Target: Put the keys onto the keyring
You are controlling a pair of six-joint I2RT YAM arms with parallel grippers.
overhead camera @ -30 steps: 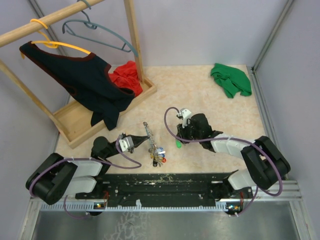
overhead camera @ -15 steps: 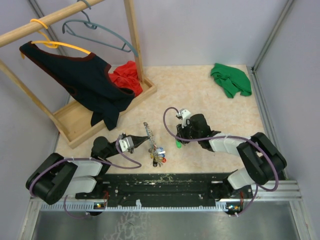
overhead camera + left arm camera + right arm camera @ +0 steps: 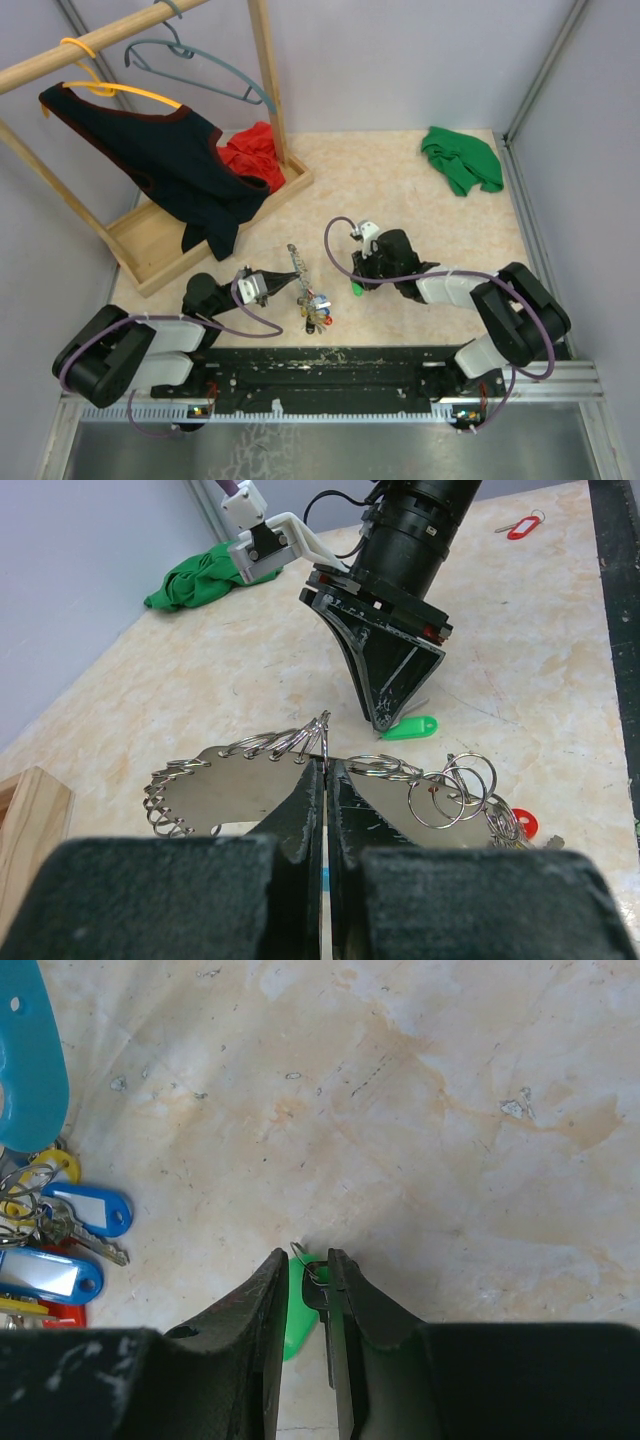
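The keyring (image 3: 296, 262), a silvery coiled loop with a cluster of blue, yellow and red tags (image 3: 319, 312), lies in front of the left arm. My left gripper (image 3: 288, 281) is shut on its wire, as the left wrist view (image 3: 327, 760) shows. My right gripper (image 3: 357, 284) points down at the table with the green key (image 3: 356, 290) at its tips. In the right wrist view the green key (image 3: 299, 1305) sits between the nearly closed fingers of the right gripper (image 3: 305, 1256). The red key (image 3: 522, 526) lies far off on the table.
A green cloth (image 3: 461, 158) lies at the back right. A wooden rack (image 3: 268, 75) with hangers, a dark garment (image 3: 170, 160) and a red cloth (image 3: 252, 152) in its tray stands at the back left. The black base rail (image 3: 330, 365) runs along the near edge.
My right gripper has moved down slightly with the green key at its tips. The left gripper and the keyring have not moved.
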